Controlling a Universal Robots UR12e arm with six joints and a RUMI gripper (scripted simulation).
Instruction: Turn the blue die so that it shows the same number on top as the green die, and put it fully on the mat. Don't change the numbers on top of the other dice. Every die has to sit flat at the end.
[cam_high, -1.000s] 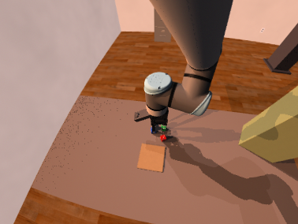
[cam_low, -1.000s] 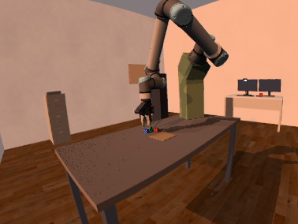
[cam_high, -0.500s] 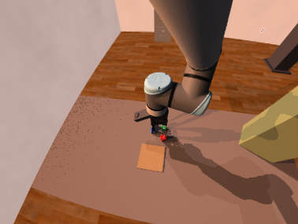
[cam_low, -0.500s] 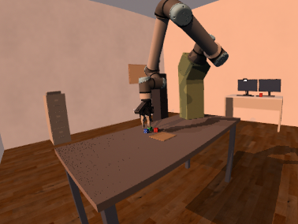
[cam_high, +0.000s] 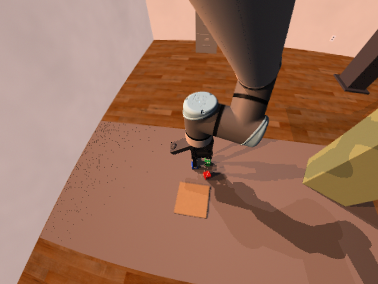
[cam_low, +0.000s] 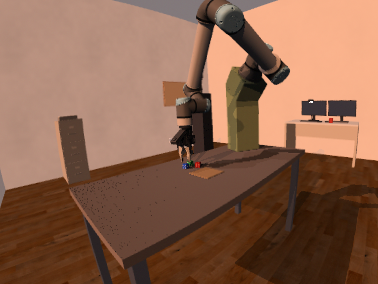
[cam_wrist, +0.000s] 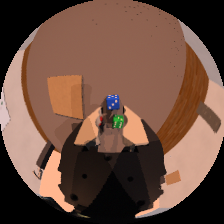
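Note:
The blue die (cam_low: 185, 166) (cam_wrist: 113, 102) is on the table, off the mat, with white pips facing up; I cannot read its top number surely. The green die (cam_high: 207, 162) (cam_low: 190, 163) (cam_wrist: 118, 121) lies close by, its number too small to read surely. The red die (cam_high: 207, 174) (cam_low: 198, 164) is nearer the mat and mostly hidden behind a finger in the wrist view. The orange mat (cam_high: 192, 200) (cam_low: 206, 173) (cam_wrist: 66, 96) bears no die. My gripper (cam_low: 186, 160) (cam_wrist: 112, 107) points down, low at the blue die, partly open and holding nothing.
The green die stands very close to the fingers, and the red die is close too. The brown table (cam_high: 125, 200) (cam_low: 165, 200) carries the dice and mat. The yellow-green robot pedestal (cam_high: 345, 172) (cam_low: 243, 120) stands at the table's far end from the speckled side.

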